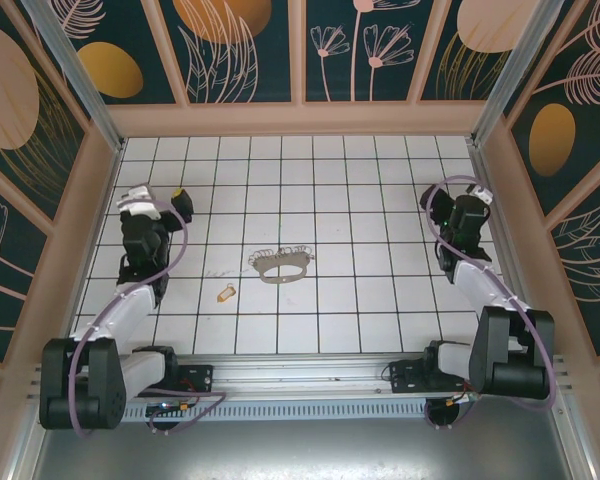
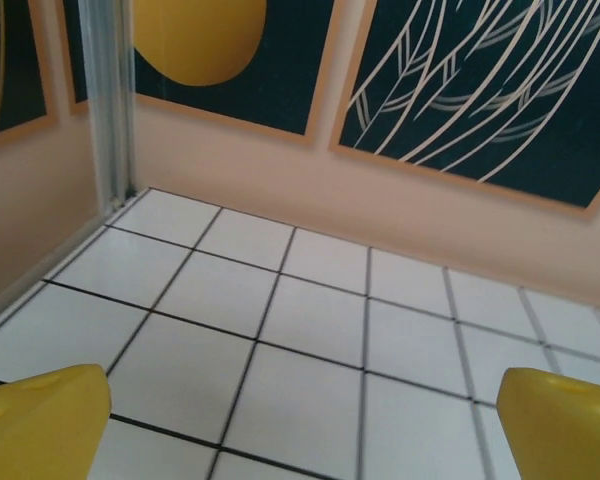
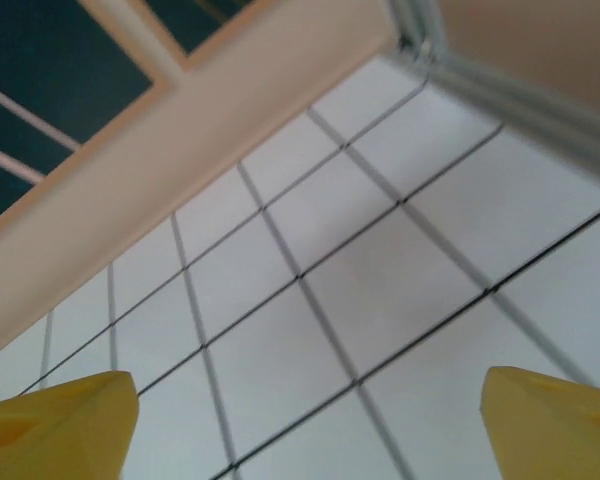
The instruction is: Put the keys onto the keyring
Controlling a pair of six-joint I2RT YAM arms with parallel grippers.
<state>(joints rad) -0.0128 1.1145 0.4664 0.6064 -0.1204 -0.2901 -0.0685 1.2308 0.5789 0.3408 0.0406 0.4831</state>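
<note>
Key: the small tan-gold key (image 1: 225,293) lay flat on the white tiled bench (image 1: 380,320), touched by nothing
Keyring: the grey-brown oval keyring (image 1: 282,266) lay flat near the bench's middle, also untouched, its scalloped bumps along the 12 o'clock edge
Key to keyring: in the top view the key sat at about 8 o'clock from the keyring, near it but clearly apart
Long axes: the keyring ran roughly from 9 to 3 o'clock; the key seemed to run from about 8 to 2 o'clock, though it was too small to be sure
Left gripper: the left gripper (image 1: 180,203) hung over the left part of the bench, its yellow fingers (image 2: 45,425) spread wide at the edges of its wrist view with only bare tiles between them, holding nothing
Right gripper: the right gripper (image 1: 432,200) hung over the right part, its fingers (image 3: 555,425) equally wide apart and empty
Bearing from the left gripper: key at about 5 o'clock, keyring at about 4 o'clock
Bearing from the right gripper: both at about 8 o'clock, well apart from it
Nearer arm: the left, for the key plainly and for the keyring by less
Judgement: the key looked like the left arm's pick, leaving the keyring to the right, with the key's thin flat lie the hard part
</note>
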